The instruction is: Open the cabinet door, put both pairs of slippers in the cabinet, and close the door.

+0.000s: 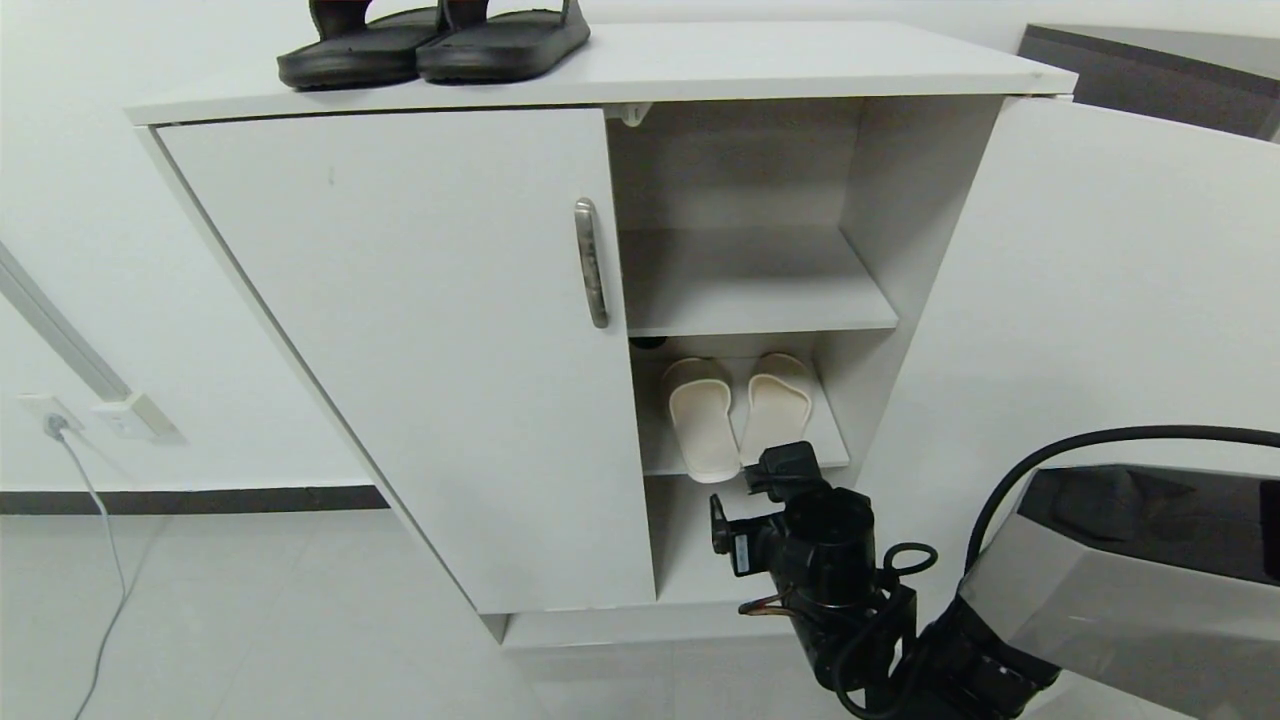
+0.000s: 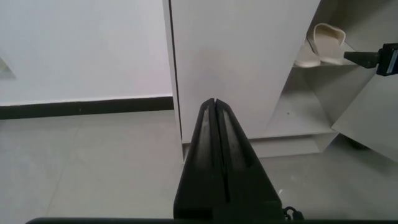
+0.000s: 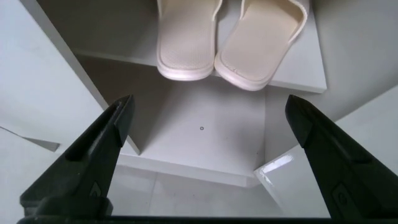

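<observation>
The white cabinet (image 1: 620, 65) has its right door (image 1: 1080, 290) swung open and its left door (image 1: 420, 340) closed. A pair of white slippers (image 1: 735, 415) lies side by side on the middle shelf, heels outward. A pair of black slippers (image 1: 435, 45) sits on the cabinet top. My right gripper (image 1: 785, 465) hangs just in front of the white slippers (image 3: 217, 37), a little below their shelf; it (image 3: 210, 104) is open and holds nothing. My left gripper (image 2: 214, 124) is shut and empty, low over the floor, facing the closed door (image 2: 242, 56).
A metal handle (image 1: 591, 262) runs down the closed door's inner edge. The upper shelf (image 1: 750, 285) and bottom shelf (image 3: 199, 137) are bare. A wall socket with a cable (image 1: 50, 420) is at the far left. Tiled floor (image 1: 250, 610) lies before the cabinet.
</observation>
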Robot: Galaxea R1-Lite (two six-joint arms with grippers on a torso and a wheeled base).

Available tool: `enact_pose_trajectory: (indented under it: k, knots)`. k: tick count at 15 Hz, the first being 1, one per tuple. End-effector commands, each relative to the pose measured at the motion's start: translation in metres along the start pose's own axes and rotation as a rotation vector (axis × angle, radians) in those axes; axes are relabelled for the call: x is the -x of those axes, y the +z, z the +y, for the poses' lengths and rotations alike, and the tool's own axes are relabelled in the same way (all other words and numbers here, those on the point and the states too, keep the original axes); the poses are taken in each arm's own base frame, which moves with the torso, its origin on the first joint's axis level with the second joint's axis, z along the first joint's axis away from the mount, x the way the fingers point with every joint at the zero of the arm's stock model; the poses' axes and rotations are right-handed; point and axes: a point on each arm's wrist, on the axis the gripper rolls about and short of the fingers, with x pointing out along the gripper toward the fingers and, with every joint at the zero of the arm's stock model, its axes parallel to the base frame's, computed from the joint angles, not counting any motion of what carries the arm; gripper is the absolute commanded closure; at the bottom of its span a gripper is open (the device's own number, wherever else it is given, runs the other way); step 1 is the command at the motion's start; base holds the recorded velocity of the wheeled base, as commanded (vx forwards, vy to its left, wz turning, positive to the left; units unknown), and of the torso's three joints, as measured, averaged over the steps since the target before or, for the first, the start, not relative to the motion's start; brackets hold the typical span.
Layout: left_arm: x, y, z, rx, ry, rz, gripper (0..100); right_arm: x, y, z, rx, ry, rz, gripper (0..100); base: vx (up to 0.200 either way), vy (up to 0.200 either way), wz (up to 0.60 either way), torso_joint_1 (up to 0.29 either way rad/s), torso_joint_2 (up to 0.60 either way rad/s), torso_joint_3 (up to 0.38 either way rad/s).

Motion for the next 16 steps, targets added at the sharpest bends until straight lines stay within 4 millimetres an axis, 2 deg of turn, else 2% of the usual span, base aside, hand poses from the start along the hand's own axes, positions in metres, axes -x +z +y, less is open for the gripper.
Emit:
enact_pose_trajectory:
  k: [1,9,11,16]
  knots:
    - [0.000,0.000,0.000,0.000,0.000,0.002,100,0.003,0.003,0.000,-0.002,0.004,-0.004,0,0.000,0.000,0.00,0.000,0.00,0.000]
    - [0.000,0.000,0.000,-0.002,0.000,0.002,100,0.017,0.009,-0.002,0.018,0.022,-0.005,0,0.000,0.000,0.00,0.001,0.00,0.163]
    - [0.000,0.000,0.000,-0.003,0.000,0.002,100,0.024,0.011,-0.003,0.028,0.030,-0.013,0,0.000,0.000,0.00,0.000,0.00,0.063]
    - [0.000,0.000,0.000,0.000,0.000,0.002,100,0.026,0.010,-0.004,0.031,0.033,-0.007,0,0.000,0.000,0.00,0.000,0.00,0.000]
